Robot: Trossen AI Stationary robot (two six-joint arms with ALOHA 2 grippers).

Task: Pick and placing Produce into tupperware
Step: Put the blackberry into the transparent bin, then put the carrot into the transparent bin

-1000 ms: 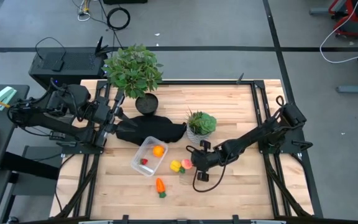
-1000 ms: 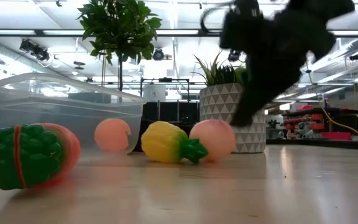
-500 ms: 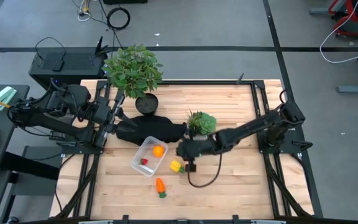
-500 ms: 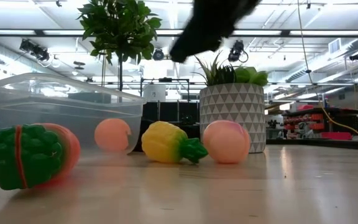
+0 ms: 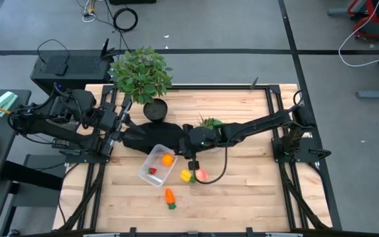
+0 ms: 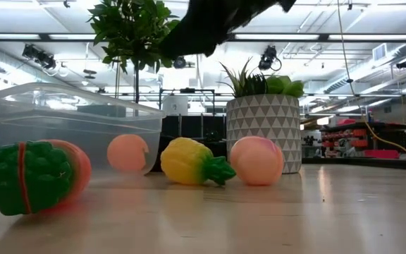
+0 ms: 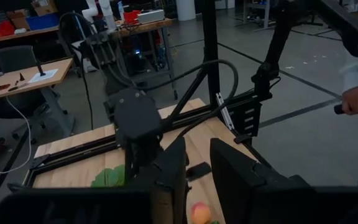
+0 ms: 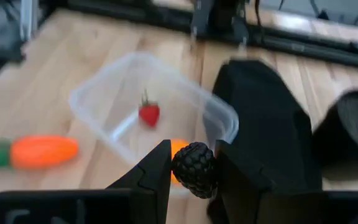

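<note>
I am holding my right gripper (image 8: 193, 163) by the back right corner of the tupperware (image 5: 157, 164), clenching a small dark bumpy berry (image 8: 193, 166) between my fingers. Inside the container I am seeing the strawberry (image 8: 149, 114) and the orange (image 5: 168, 158), which my berry is partly hiding in my wrist view. The carrot (image 5: 170, 197) is lying outside on the table (image 5: 242, 197), as are the yellow piece (image 5: 186, 175) and pink fruit (image 5: 201, 174). My left gripper (image 5: 125, 117) is waiting at the table's left edge, fingers parted.
</note>
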